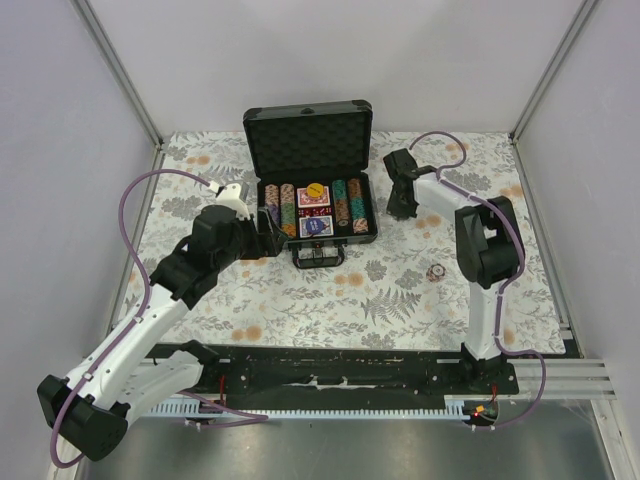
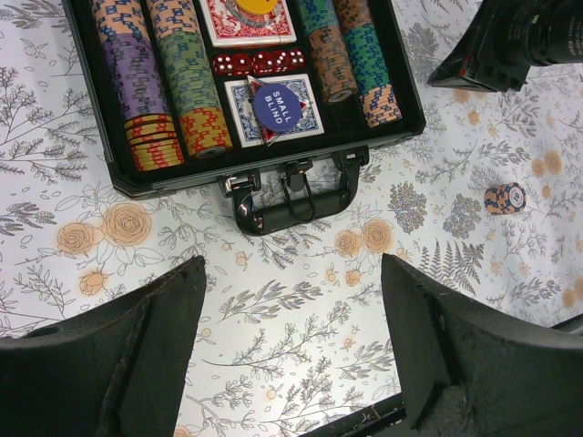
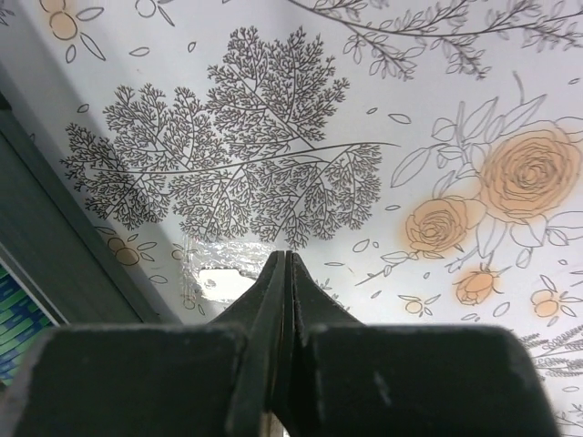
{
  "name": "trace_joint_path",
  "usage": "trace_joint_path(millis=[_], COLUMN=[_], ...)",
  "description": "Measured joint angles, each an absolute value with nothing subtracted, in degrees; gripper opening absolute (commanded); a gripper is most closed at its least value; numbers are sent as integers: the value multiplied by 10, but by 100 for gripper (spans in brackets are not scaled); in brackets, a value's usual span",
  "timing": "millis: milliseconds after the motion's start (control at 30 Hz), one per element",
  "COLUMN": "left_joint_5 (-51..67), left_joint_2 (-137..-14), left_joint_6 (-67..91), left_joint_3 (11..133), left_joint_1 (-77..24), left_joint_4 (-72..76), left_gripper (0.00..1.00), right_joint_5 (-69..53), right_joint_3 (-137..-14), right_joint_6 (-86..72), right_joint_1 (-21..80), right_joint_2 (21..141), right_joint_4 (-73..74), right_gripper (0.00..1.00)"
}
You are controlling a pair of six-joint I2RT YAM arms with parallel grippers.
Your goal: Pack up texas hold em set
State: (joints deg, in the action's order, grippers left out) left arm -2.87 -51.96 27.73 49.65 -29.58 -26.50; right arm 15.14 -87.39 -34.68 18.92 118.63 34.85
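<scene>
The texas hold em set lies in its briefcase (image 1: pixel 308 140) on the flower-patterned bench (image 1: pixel 380 300), far middle, lid upright and foam showing. The left hand (image 2: pixel 293 264) hangs spread wide above the cloth just in front of the case handle (image 2: pixel 291 196), holding and touching nothing. The right hand (image 3: pixel 284 259) sits just right of the case, clenched tight with its fingers pressed together and nothing between them. Inside the case are rows of poker chips (image 2: pixel 187 82), a red deck (image 2: pixel 246 27), a blue deck (image 2: pixel 239 123) under a "SMALL BLIND" button (image 2: pixel 276 105), and red dice (image 2: pixel 260 62). A small stack of loose chips (image 2: pixel 504 198) lies on the cloth, front right of the case.
</scene>
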Motion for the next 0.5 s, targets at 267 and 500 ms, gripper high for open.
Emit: trace_joint_path(millis=[267,500], left_joint_5=[-29,-29], left_joint_2=[-520,-520], left_joint_6=[277,277], left_joint_3=[496,496], left_joint_1=[-296,-296], left_joint_4=[-265,-265], left_gripper=[84,84], right_joint_5=[145,109], right_joint_3=[-870,-870], right_joint_6=[-339,-266], right_joint_1=[187,187], right_joint_2=[1159,1160], right_joint_4=[352,352], right_gripper=[49,75])
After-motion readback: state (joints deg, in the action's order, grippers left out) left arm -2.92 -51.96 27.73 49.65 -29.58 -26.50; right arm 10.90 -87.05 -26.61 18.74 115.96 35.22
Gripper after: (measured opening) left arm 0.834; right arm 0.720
